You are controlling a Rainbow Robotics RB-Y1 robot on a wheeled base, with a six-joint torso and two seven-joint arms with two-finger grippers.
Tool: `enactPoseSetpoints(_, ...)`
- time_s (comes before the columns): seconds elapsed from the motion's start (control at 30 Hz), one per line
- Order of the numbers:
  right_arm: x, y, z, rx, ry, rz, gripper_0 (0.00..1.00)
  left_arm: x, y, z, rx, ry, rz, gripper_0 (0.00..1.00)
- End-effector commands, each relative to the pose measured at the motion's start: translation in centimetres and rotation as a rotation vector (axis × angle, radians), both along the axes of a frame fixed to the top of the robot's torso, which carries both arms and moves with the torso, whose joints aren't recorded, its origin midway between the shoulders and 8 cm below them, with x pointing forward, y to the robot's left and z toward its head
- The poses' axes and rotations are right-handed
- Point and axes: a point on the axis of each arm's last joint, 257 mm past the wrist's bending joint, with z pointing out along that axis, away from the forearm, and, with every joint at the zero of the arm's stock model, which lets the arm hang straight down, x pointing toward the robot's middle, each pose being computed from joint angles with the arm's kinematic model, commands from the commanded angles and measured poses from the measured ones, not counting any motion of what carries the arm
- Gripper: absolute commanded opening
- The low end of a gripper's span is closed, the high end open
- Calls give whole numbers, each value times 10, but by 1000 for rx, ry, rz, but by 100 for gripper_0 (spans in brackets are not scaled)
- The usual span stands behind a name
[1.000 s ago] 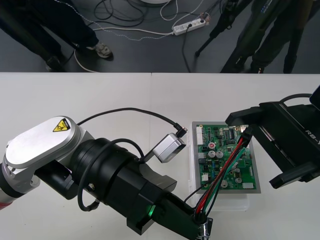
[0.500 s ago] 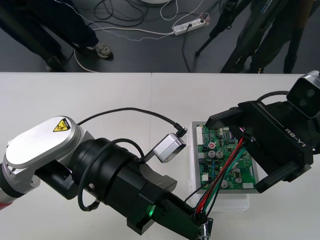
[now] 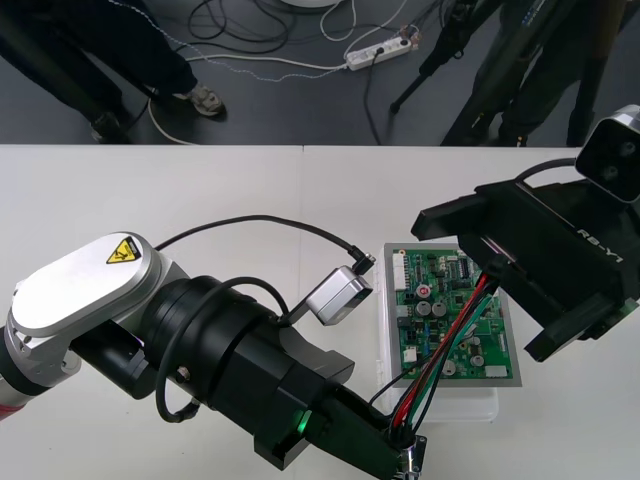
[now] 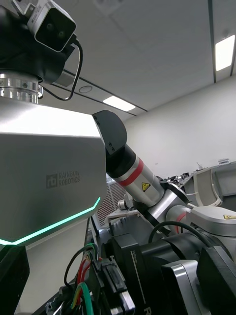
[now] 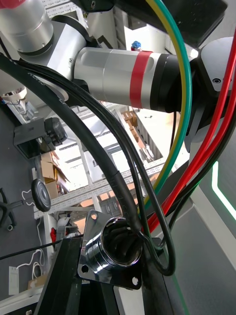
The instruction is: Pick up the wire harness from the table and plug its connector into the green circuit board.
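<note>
Wire harness [image 3: 445,345] is held in the air between the two grippers, slanting over the green circuit board [image 3: 432,300] on its white base [image 3: 440,405]. The left gripper [image 3: 405,455], well above the near edge of the table [image 3: 200,190], has its fingers [image 5: 59,280] clamped on the flanged metal socket [image 5: 110,246] — red, green and black wires rise from it. The right gripper [image 3: 478,287] stands over the board's far right side, fingers spread wide on either side of the black plug [image 4: 112,280] — whether the plug sits in the board cannot be told.
</note>
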Motion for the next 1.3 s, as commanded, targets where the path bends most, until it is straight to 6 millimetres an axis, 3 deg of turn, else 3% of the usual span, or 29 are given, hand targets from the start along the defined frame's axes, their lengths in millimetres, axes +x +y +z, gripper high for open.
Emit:
enactPoseSetpoints(0.03,0,-5,10,-24,20,29,100,-4,-6,26,-56,-55,-27,0)
enactPoseSetpoints(1.07,-7,-10,2,-29,43,23,100,-3,-8,28,-61,-54,-19,0)
enactPoseSetpoints(1.1,-7,-10,1,-30,43,21,85,-3,-8,28,-61,-54,-19,0)
enactPoseSetpoints(1.13,-7,-10,1,-31,42,21,48,-2,-7,27,-60,-55,-19,0)
enactPoseSetpoints(1.17,-7,-10,-1,-37,35,19,24,-3,-8,28,-61,-54,-19,0)
enactPoseSetpoints(1.2,-8,-8,-4,-44,30,18,10,-3,-7,28,-61,-52,-20,0)
enactPoseSetpoints(1.23,-9,-8,-5,-44,28,18,3,-2,-7,27,-60,-55,-19,0)
enactPoseSetpoints(1.3,-9,-7,-6,-46,26,17,0,-2,-8,28,-62,-53,-18,0)
